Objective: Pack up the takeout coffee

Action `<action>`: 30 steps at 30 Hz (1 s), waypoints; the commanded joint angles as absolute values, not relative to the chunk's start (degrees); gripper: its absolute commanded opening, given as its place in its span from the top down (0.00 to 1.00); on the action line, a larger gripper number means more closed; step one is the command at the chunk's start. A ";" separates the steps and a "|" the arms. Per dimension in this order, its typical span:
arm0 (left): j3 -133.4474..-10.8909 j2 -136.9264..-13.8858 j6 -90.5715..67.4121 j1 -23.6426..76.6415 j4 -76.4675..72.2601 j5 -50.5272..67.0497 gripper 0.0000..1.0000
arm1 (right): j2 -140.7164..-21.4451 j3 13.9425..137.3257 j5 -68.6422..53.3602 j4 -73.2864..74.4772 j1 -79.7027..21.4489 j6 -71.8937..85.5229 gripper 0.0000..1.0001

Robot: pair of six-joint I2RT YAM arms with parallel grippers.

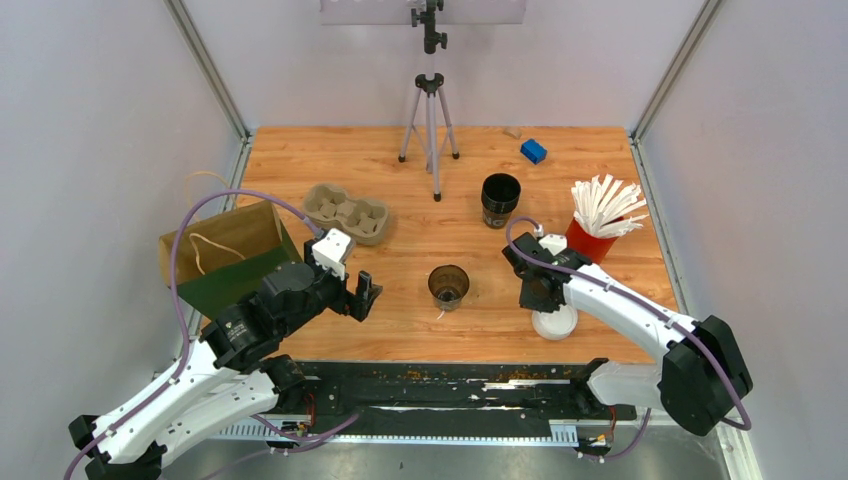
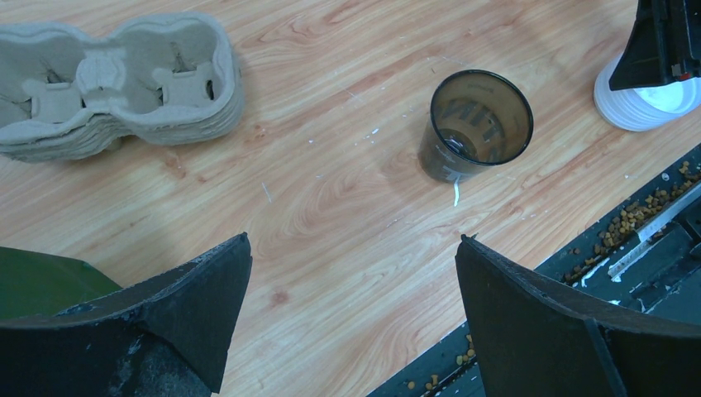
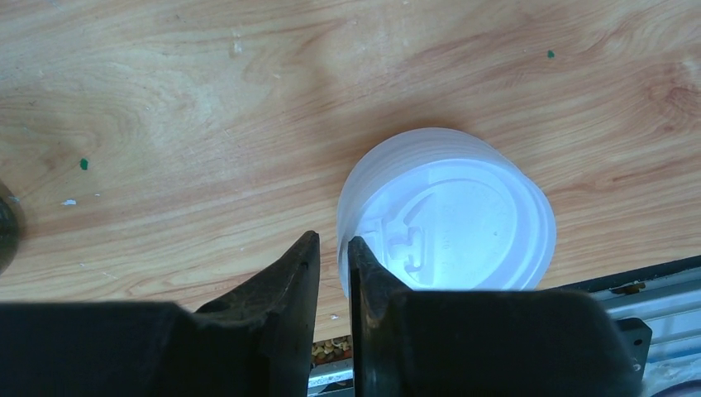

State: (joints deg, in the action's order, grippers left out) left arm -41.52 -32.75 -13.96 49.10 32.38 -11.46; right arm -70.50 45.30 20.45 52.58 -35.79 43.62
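One small dark coffee cup (image 1: pixel 448 287) stands upright and lidless in the middle of the table; it also shows in the left wrist view as the cup (image 2: pixel 479 124). A stack of white lids (image 1: pixel 555 322) lies near the front edge, right of the cup. My right gripper (image 1: pixel 545 305) is at the stack's left rim. In the right wrist view, the gripper (image 3: pixel 331 241) has only a narrow gap between its fingers, and the lid stack (image 3: pixel 450 215) has its rim at that gap. My left gripper (image 1: pixel 365 295) hovers wide open and empty left of the cup, seen from the wrist as the gripper (image 2: pixel 354 240).
A pulp cup carrier (image 1: pixel 347 212) lies at the back left, beside a brown paper bag (image 1: pixel 225 255). Behind the cup stand a stack of black cups (image 1: pixel 500 200), a red holder of white sticks (image 1: pixel 598 225), a tripod (image 1: pixel 432 120) and a blue block (image 1: pixel 533 151). A black rail (image 1: pixel 450 385) runs along the front edge.
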 commanded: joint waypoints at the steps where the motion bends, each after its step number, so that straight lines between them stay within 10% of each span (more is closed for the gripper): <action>1: -43.15 -32.87 -13.36 49.24 31.86 -11.40 0.00 | -70.54 45.70 21.82 53.64 -35.45 45.15 0.79; 30: -42.80 -32.60 -13.00 49.27 31.39 -10.28 0.00 | -65.19 47.93 23.34 56.48 -35.42 41.80 1.00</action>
